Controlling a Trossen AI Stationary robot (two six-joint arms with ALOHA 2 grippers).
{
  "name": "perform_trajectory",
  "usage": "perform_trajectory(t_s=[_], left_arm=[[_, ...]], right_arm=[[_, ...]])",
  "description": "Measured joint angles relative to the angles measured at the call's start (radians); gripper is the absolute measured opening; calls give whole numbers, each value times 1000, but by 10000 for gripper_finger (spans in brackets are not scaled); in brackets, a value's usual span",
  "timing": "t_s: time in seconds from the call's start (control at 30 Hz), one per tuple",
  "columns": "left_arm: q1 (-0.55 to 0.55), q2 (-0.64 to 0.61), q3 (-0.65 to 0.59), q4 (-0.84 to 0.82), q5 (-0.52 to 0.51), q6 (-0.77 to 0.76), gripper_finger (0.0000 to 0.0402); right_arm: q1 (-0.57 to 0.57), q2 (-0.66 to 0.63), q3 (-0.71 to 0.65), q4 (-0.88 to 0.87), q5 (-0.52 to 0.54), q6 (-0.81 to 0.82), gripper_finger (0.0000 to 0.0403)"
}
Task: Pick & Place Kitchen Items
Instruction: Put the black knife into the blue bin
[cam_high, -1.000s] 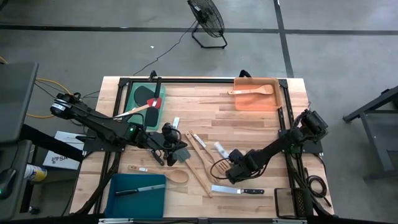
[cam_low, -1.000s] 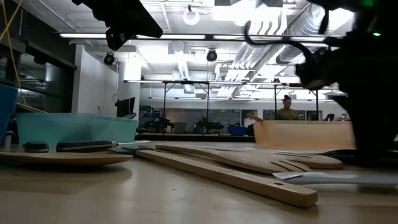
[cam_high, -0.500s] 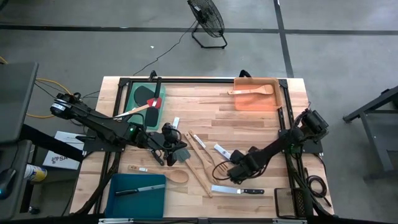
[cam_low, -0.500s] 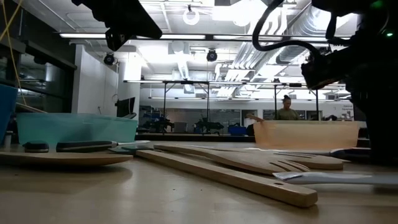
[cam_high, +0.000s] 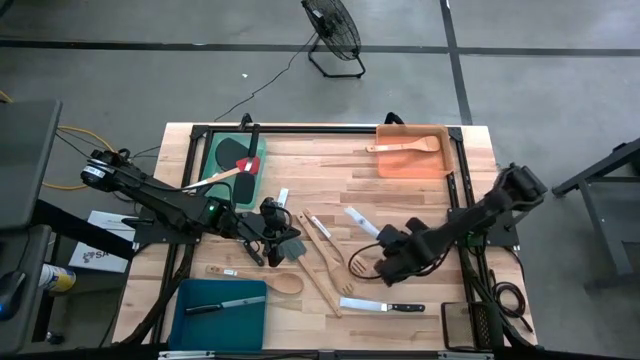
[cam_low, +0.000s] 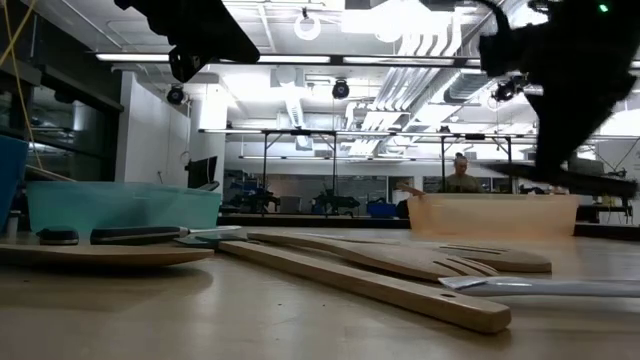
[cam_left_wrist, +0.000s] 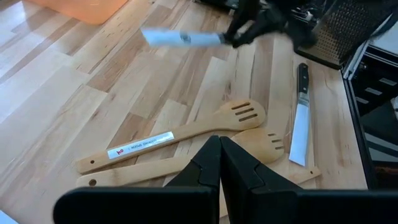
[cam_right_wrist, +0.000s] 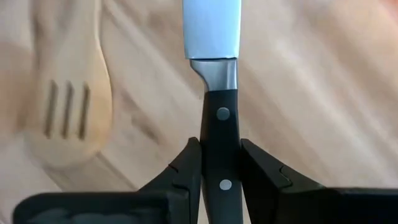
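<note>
Knife (cam_right_wrist: 218, 99) in right claw (cam_right_wrist: 219, 163)

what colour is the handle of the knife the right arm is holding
Black, with two silver rivets on the knife; the right wrist view shows it best.

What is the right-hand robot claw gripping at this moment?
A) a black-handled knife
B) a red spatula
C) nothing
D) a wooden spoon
A: in the right wrist view the right gripper has its fingers closed on the black riveted handle of a knife, its steel blade pointing away above the table.
</note>
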Motion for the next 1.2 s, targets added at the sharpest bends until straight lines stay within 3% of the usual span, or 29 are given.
perform_trajectory(t_s=[0.33, 0.7, 1.2], left_arm=[[0, 0, 0, 7, -3, 8, 1], [0, 0, 0, 11, -14, 28, 1], [0, 1, 0, 20, -14, 79, 1]], right_arm=[[43, -183, 2, 88, 235, -116, 76], [76, -228, 4, 281, 328, -303, 76], [71, -228, 4, 286, 463, -387, 76]])
